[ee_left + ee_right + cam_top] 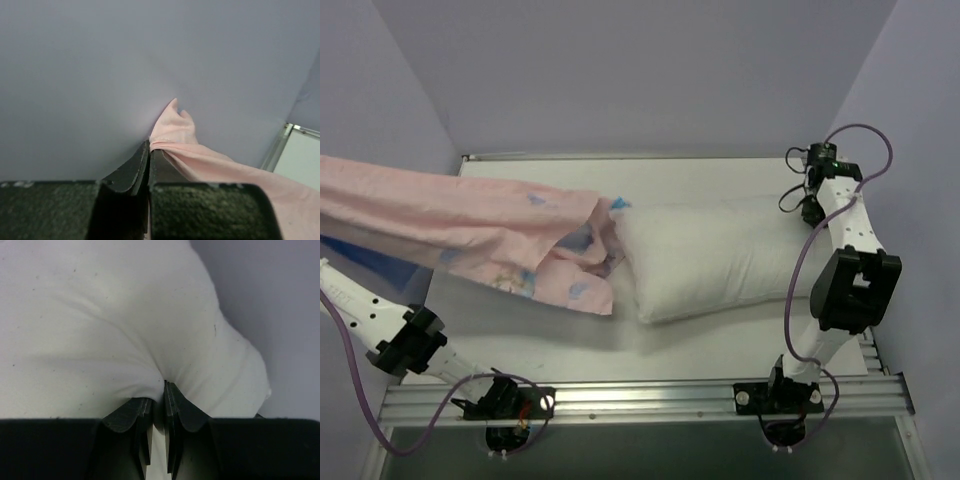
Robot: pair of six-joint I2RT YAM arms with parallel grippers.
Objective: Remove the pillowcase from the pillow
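The pillow, plump and plain white, lies across the table's middle. Its left end meets the mouth of the pillowcase, which shows its pale pink side with blue print and stretches up and off to the left. In the left wrist view my left gripper is shut on a pinched fold of the pillowcase; in the top view it is beyond the left edge. At the pillow's right end, my right gripper is shut on a bunched fold of the pillow, gripped between its fingertips.
Lilac walls close in the white table at the back and both sides. An aluminium rail carrying both arm bases runs along the near edge. The left arm's links stand over the table's front left corner.
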